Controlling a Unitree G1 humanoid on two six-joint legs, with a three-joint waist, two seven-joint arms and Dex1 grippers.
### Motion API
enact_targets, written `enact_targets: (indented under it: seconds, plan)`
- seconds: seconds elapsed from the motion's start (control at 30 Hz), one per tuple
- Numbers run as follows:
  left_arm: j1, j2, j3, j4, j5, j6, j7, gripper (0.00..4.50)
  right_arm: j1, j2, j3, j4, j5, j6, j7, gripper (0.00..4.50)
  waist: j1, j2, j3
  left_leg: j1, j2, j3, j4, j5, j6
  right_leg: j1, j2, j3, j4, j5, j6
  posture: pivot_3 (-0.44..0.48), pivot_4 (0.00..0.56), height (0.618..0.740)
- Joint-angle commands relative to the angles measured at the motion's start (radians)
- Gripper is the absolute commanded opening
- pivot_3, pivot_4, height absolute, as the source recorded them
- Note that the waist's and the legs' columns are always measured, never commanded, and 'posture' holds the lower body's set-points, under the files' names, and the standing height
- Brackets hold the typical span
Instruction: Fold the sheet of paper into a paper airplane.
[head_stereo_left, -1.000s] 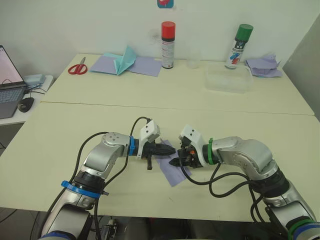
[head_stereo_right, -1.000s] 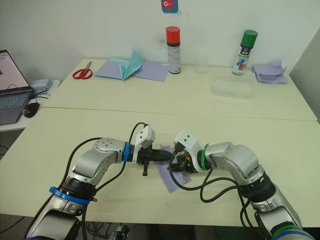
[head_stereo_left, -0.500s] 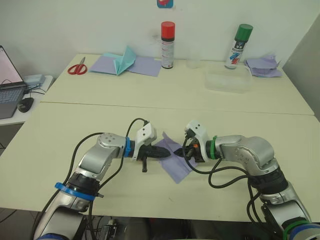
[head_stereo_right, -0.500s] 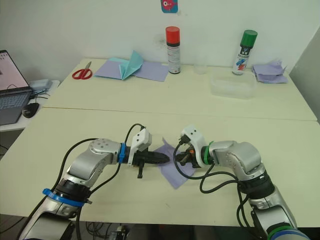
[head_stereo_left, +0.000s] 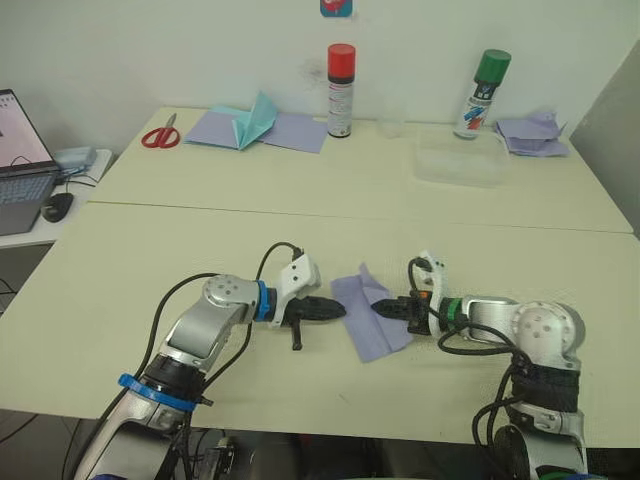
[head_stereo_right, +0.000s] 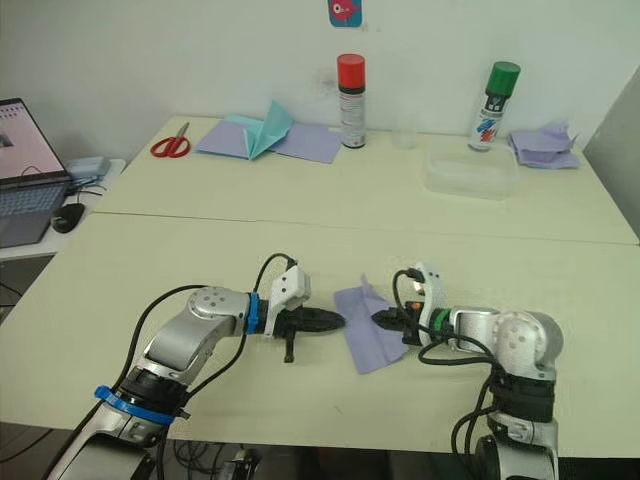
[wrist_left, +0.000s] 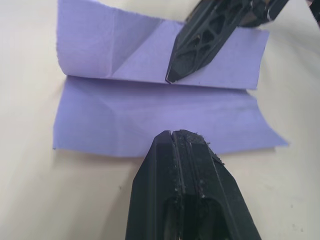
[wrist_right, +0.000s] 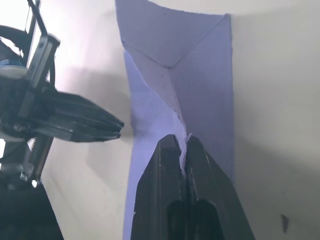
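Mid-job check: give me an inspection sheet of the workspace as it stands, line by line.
Surface: pale table, seam across it.
Job's things: sheet of paper lies between the arms, a flap raised, centre crease, one corner folded in.
Clutter: scissors, lavender and teal paper, red-capped can, green-capped can, clear tray, crumpled paper.
Grippers: left gripper shut, just off the sheet's edge; right gripper shut, pinching the raised flap's edge.
Cables: black loops at both wrists.
Surroundings: laptop, mouse, white wall.
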Motion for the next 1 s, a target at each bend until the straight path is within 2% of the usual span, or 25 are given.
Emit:
enact_targets:
  seconds: [0.03,0.13,0.17,0.3,0.37,0.57,0.77,0.83,0.93,1.0]
  plan:
    - [-0.028,-0.012,0.011,-0.053,-0.012,0.012,0.016,0.0,0.012,0.09,-0.111,-0.013,0.228,0.008,-0.242,0.03,-0.002,0.0,0.0,0.0,0.0,-0.001,0.0,0.0,0.0,0.0,0.0,0.0,0.0,0.0,0.0,0.0,0.15,0.74]
    - [-0.032,-0.035,-0.001,-0.08,-0.016,0.031,0.036,0.0,0.025,0.163,-0.163,-0.014,0.393,0.008,-0.462,0.03,-0.004,0.0,0.0,0.0,0.001,-0.001,-0.001,0.0,0.0,0.0,0.001,0.001,0.0,0.0,0.0,0.0,0.15,0.74]
    - [-0.033,-0.039,-0.002,-0.085,-0.017,0.037,0.038,0.0,0.042,0.168,-0.145,-0.009,0.493,-0.032,-0.563,0.03,-0.004,0.0,0.0,0.0,0.001,-0.002,-0.002,0.0,0.0,0.0,0.001,0.002,0.0,0.0,0.0,0.0,0.15,0.74]
    - [-0.028,-0.025,-0.028,-0.073,0.017,0.033,0.038,0.0,0.137,0.055,0.075,-0.027,0.964,-0.354,-0.948,0.03,-0.012,0.0,0.0,-0.004,-0.001,-0.007,-0.001,0.0,0.0,0.001,0.001,0.005,-0.001,-0.002,0.004,0.0,0.15,0.74]
    - [-0.024,-0.015,-0.047,-0.041,0.053,0.005,0.046,0.0,0.164,0.019,0.14,-0.058,1.038,-0.461,-1.026,0.03,-0.018,0.0,0.0,-0.006,-0.003,-0.009,0.0,0.0,0.0,0.001,0.001,0.005,-0.001,-0.003,0.005,0.0,0.15,0.74]
    - [-0.004,-0.048,-0.079,0.013,0.106,-0.067,0.083,0.0,0.217,0.003,0.222,-0.129,1.044,-0.63,-1.086,0.03,-0.023,0.001,0.0,-0.01,-0.002,-0.017,0.0,0.0,0.0,0.001,0.004,0.005,-0.001,-0.006,0.01,0.0,0.15,0.74]
    - [0.006,-0.042,-0.112,0.053,0.169,-0.085,0.097,0.0,0.233,-0.037,0.25,-0.134,1.044,-0.674,-1.075,0.03,-0.023,0.001,0.0,-0.013,-0.003,-0.02,0.001,0.001,0.0,0.002,0.005,0.005,-0.001,-0.006,0.011,0.0,0.15,0.74]
    - [0.008,-0.024,-0.133,0.069,0.203,-0.096,0.093,0.0,0.222,-0.091,0.26,-0.117,1.044,-0.648,-1.039,0.03,-0.023,0.001,-0.001,-0.013,-0.003,-0.02,0.001,0.001,0.0,0.002,0.005,0.005,-0.001,-0.006,0.011,0.0,0.15,0.74]
    - [0.012,0.006,-0.164,0.081,0.238,-0.115,0.073,0.0,0.182,-0.252,0.303,-0.078,1.044,-0.566,-0.924,0.03,-0.023,0.001,-0.001,-0.012,-0.003,-0.02,0.002,0.001,0.0,0.003,0.005,0.006,-0.001,-0.006,0.011,0.0,0.15,0.74]
    - [0.014,0.016,-0.168,0.086,0.242,-0.123,0.064,0.0,0.167,-0.312,0.33,-0.066,1.044,-0.553,-0.872,0.03,-0.022,0.001,-0.002,-0.012,-0.003,-0.02,0.002,0.001,0.001,0.003,0.005,0.006,-0.001,-0.006,0.011,0.0,0.15,0.74]
